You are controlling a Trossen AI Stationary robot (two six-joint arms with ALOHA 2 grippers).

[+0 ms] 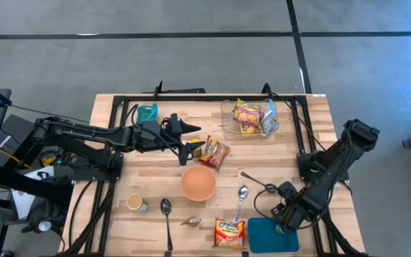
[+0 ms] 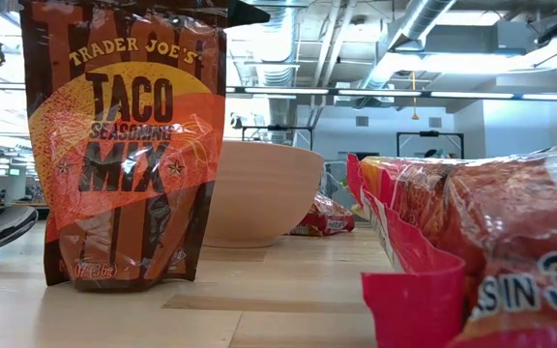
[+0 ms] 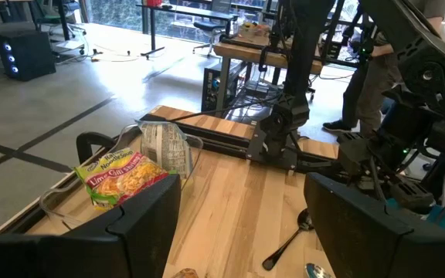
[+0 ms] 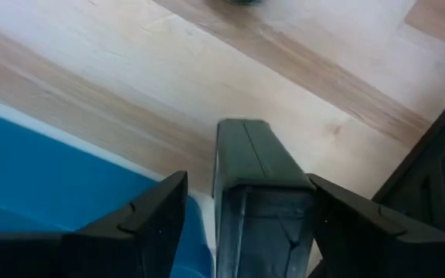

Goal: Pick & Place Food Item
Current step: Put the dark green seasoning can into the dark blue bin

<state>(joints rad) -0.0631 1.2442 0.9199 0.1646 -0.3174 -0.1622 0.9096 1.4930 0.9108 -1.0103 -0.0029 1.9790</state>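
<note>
An orange snack packet (image 1: 215, 152) lies flat on the wooden table, just beyond my left gripper (image 1: 193, 140), which hovers level and open with nothing between its fingers (image 3: 242, 224). A clear container (image 1: 250, 118) at the far right holds noodle packets (image 3: 122, 174). A ramen packet (image 1: 229, 233) lies at the near edge. A taco seasoning pouch (image 2: 124, 145) stands upright on its bottom edge in front of the peach-orange bowl (image 2: 259, 193). My right gripper (image 1: 285, 223) points down, open, at the edge of a blue plate (image 4: 45, 185). A dark block (image 4: 246, 154) shows between its fingers, with a gap on one side.
A cup (image 1: 135, 203), a metal spoon (image 1: 166, 208) (image 1: 242, 194) and two black spoons (image 1: 254, 178) lie around the bowl (image 1: 198, 182). A teal item (image 1: 147, 112) sits at the far left. Black rails (image 1: 191, 96) frame the table.
</note>
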